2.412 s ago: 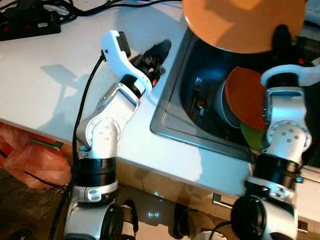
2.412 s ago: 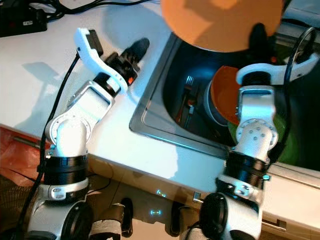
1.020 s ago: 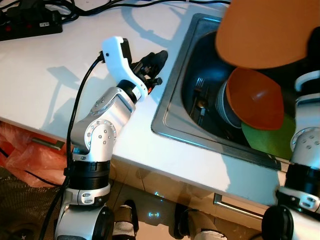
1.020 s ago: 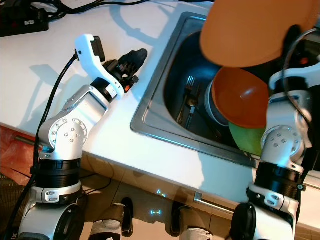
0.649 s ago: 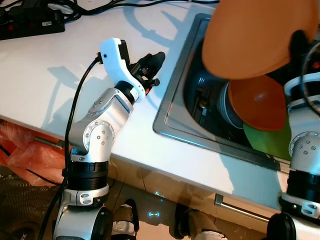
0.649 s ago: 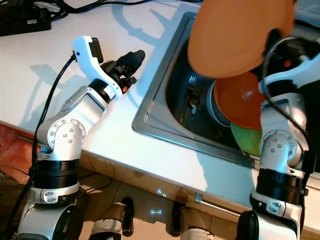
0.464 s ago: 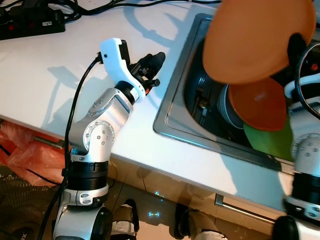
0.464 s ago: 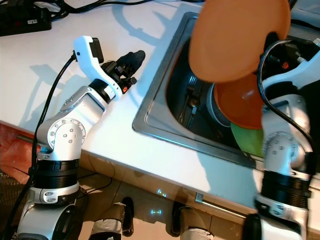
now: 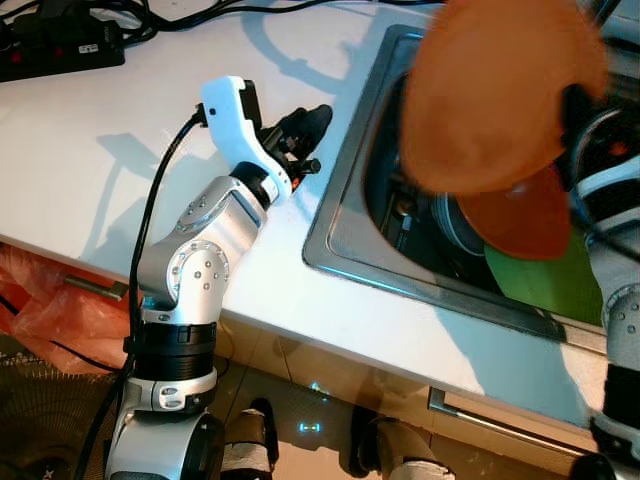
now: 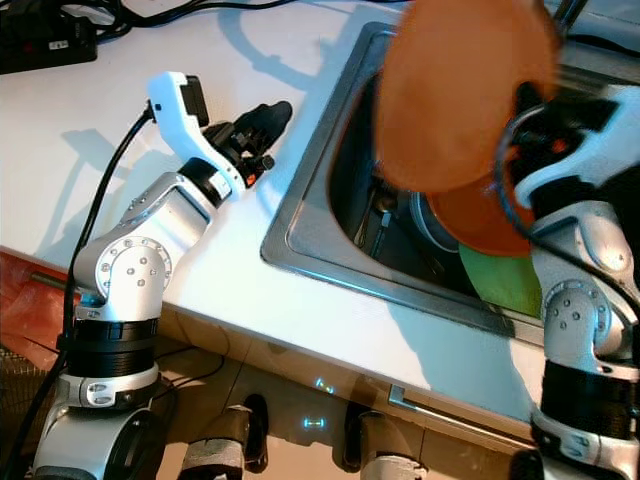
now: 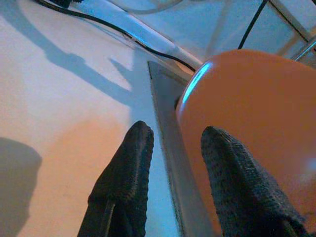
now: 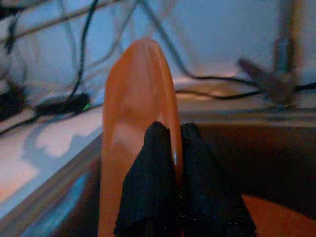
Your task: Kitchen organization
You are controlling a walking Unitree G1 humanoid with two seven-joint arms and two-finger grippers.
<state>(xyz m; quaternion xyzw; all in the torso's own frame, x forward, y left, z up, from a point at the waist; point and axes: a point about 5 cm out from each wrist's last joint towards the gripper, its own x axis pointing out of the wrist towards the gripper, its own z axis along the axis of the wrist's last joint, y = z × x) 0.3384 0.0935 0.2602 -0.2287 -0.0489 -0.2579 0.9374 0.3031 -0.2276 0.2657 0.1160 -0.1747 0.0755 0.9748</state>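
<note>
- We carry the orange plate (image 9: 490,100) in our right gripper (image 12: 170,163), whose two fingers are pinched tight on the plate's rim; the plate hangs in the air above the sink (image 9: 345,225), tilted, its broad face turned toward our head.
- Under it in the sink sit a second orange dish (image 9: 525,215) on a grey bowl (image 9: 455,225), a green plate (image 9: 545,285) beside them, and cutlery (image 10: 380,225) on the bottom.
- The relation that matters: the plate lies just across the sink's left edge from our left gripper (image 11: 170,163), which rests empty over the white worktop (image 9: 90,140) with fingers parted and pointing at the plate. That arm is close enough for a handover, in our judgement.
- Against the earlier frames, the plate has swung toward our side of the sink and tipped more steeply; the left arm has barely shifted.
</note>
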